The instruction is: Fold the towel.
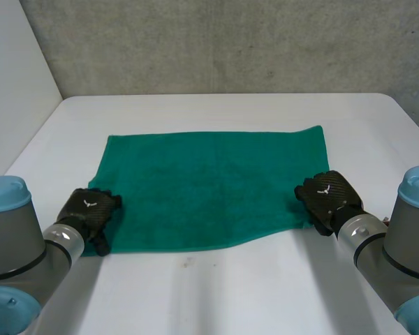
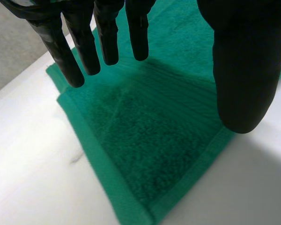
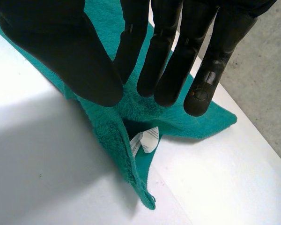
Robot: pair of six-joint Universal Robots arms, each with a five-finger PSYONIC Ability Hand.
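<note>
The main risk is a lopsided lift. The right hand [image 3: 65, 51] has the near right corner of the towel [image 1: 216, 185] pinched between thumb and fingers. There the cloth is tented up off the table [image 1: 216, 293] with a white label [image 3: 147, 139] showing underneath. The left hand [image 2: 241, 70] hangs over the near left corner with fingers straight and thumb set wide, holding nothing. If the right arm carried its corner off alone, the towel would likely drag and twist, and the fold would come out skewed.

The left hand also has to get under a corner that lies flat against the table. Straight fingers could simply press or push the cloth and bunch it rather than catch the hem. The right pinch looks to take only a little cloth near the edge, so a quick pull might slip it free.

The towel is plain green terry with a flatter hemmed border, spread in one layer, wider than deep, in the middle of the table between the two arms. Its far edge lies straight; the near edge bows slightly and lifts at the right corner. No fold is made yet.
</note>
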